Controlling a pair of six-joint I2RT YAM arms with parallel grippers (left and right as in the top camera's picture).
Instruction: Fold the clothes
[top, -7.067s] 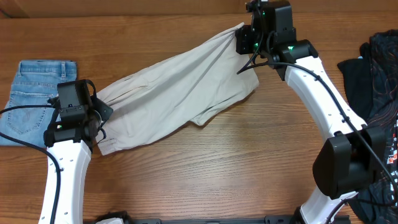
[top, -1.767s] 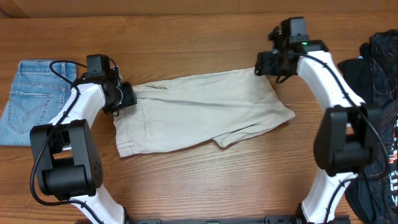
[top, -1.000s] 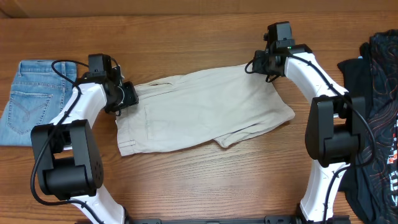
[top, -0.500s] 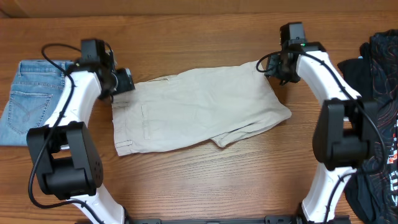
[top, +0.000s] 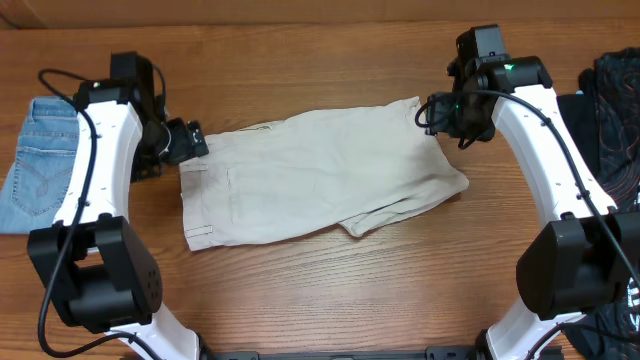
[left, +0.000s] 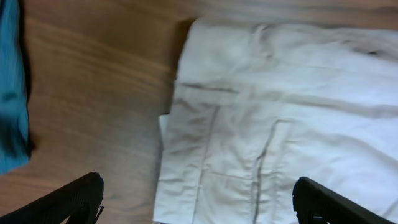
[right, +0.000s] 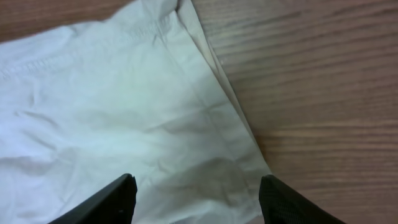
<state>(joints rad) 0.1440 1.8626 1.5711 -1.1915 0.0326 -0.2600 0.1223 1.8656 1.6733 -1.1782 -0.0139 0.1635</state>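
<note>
Step in hand: the shorts (top: 320, 175) lie spread on the table (top: 330, 290), and by my judgement the next thing is a fresh hold for the next fold.
Where the shorts are: middle of the table, flat, waistband (top: 196, 200) to the left and leg hems to the right, with one lower corner sticking out near the bottom edge.
Left gripper (left: 198, 183): fingers wide apart and empty, hovering over the waistband end.
Right gripper (right: 196, 180): fingers apart, nothing between them, above the far hem corner, with the cloth lying loose below.
Doing it well: take matching corners on the same long edge, pinch through all layers, and lift just enough to clear the wood.
Fold line: carry one end over the other so that the edges meet squarely, and smooth the loose lower corner first, or it will likely poke out of the fold.
Risk: catching only the top layer would drag the shorts askew.
Neighbours: a blue denim piece (top: 35, 165) lies well apart at the left and a dark heap of clothes (top: 610, 100) at the right, so both are out of the way.
Containers: none in view, apart from the back pocket (left: 249, 162), which lies flat with nothing showing in it.
</note>
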